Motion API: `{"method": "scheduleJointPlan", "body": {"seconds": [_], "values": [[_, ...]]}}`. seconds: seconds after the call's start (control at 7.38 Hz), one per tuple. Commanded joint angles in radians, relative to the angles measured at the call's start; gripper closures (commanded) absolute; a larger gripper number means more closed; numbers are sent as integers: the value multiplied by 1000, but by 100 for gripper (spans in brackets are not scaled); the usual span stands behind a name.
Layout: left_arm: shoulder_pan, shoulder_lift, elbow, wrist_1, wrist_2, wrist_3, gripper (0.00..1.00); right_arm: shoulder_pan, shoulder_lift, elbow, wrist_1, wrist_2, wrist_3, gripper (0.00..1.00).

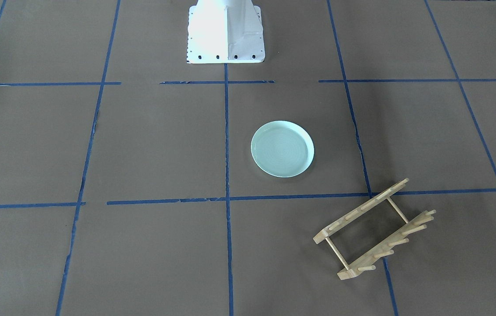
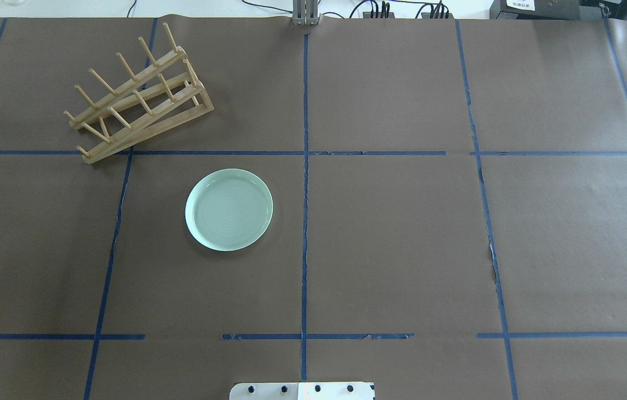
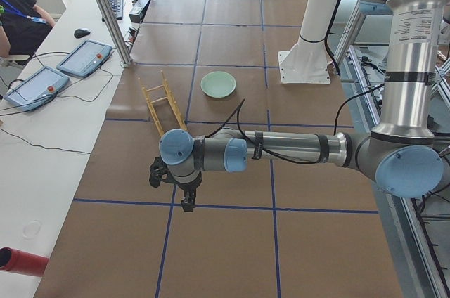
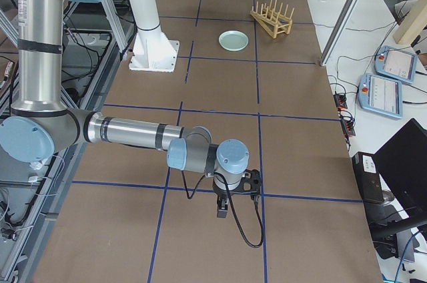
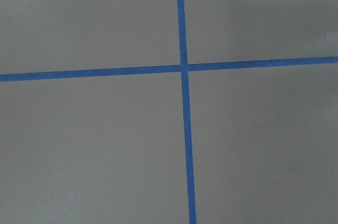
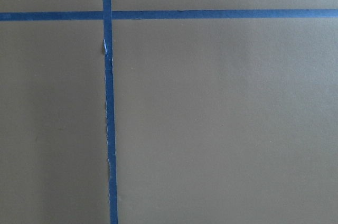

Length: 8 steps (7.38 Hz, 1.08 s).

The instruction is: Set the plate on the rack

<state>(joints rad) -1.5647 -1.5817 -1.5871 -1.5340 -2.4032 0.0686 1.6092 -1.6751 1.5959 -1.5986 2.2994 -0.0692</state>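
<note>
Well away from both claws, the plate (image 2: 229, 209) lies flat on the table (image 2: 402, 250), with the rack (image 2: 138, 94) near it but not touching. The left gripper (image 3: 186, 202) and the right gripper (image 4: 223, 208) hang over bare taped paper. How wide either stands cannot be told.

Soft, even light; faint shadows

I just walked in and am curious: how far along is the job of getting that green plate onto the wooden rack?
Nothing looks done yet: the plate lies flat on the table, apart from the rack, whose pegs hold nothing. Nothing is in hand either: the left gripper and right gripper hang over the table's ends, away from both. Everything is left: grasping, lifting and slotting the plate.
</note>
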Motion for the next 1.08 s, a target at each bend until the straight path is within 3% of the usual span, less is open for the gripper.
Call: {"method": "scheduleJointPlan", "body": {"seconds": [0.0,0.27,0.54,0.81,0.95], "values": [[0,-6,-2,0,6,0,0,0,0,-1,0,0,0,0],[0,-43,-78,5,12,-91,0,0,0,1,0,0,0,0],[40,-69,-224,5,13,-267,0,0,0,1,0,0,0,0],[217,-121,-380,18,16,-547,0,0,0,1,0,0,0,0],[259,-161,-422,61,42,-599,0,0,0,-1,0,0,0,0]]}}
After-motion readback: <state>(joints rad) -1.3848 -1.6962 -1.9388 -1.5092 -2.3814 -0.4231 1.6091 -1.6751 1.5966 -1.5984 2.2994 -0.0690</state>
